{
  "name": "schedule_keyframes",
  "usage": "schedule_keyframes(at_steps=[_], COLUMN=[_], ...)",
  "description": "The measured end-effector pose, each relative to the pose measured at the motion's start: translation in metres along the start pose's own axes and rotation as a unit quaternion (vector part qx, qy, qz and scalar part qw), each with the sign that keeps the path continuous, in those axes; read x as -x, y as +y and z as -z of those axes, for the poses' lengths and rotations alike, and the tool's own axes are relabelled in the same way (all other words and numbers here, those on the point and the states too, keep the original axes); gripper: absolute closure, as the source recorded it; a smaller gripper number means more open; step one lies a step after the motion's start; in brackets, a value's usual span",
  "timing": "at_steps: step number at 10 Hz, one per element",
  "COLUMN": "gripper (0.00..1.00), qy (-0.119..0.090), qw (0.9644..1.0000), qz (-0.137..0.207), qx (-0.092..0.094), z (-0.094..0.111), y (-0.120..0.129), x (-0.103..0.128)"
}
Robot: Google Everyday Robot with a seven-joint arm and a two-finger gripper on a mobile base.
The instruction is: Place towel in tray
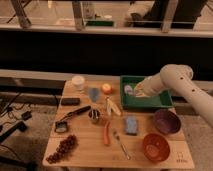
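Over the tray's (150, 106) left end, the gripper (136, 92) hangs, jaws closed on the towel (128, 89) bunched just beside them; nearer the camera, a purple bowl (166, 121) stands on the counter (90, 145).

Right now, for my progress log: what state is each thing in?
gripper: fingers shut on the towel, above the tray's left end.
towel: bunched, held by the gripper over the tray.
tray: upright on the table.
purple bowl: upright.
red bowl: upright.
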Motion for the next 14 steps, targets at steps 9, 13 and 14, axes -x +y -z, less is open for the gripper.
schedule_keyframes(at_steps=[9, 13, 14], gripper=[0.86, 0.86, 0.86], qy=[0.000, -0.018, -0.021], qw=[0.9982, 0.9982, 0.9984], qz=[-0.060, -0.055, -0.049], qx=[0.003, 0.014, 0.016], z=[-0.022, -0.064, -0.069], y=[-0.026, -0.017, -0.019], x=[-0.097, -0.096, -0.089])
